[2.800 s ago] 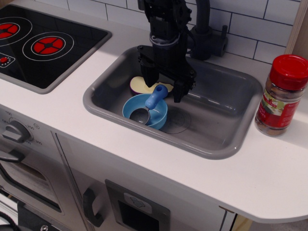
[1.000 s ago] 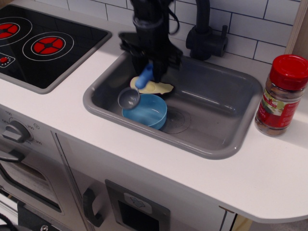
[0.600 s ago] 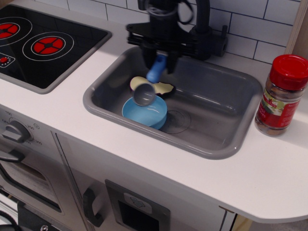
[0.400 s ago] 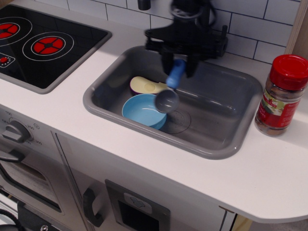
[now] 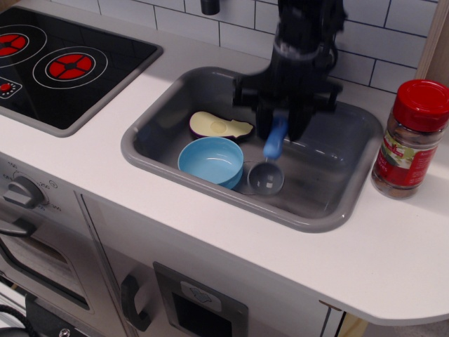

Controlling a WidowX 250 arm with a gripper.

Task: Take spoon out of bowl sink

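My gripper [image 5: 280, 130] is shut on the blue handle of the spoon [image 5: 270, 168] and holds it over the middle of the grey sink [image 5: 330, 210]. The silver scoop hangs down just right of the light blue bowl [image 5: 210, 160], close to the sink floor near the drain mark. Whether the scoop touches the floor I cannot tell. The bowl stands empty at the front left of the sink.
A purple-and-cream eggplant slice [image 5: 219, 127] lies behind the bowl in the sink. A red-lidded spice jar [image 5: 410, 139] stands on the counter to the right. A black stovetop [image 5: 63, 60] is at the left. The dark faucet is behind my arm.
The spoon was lifted out of the bowl by its handle, then carried right across the sink. It now hangs lower, right of the bowl, which is empty.
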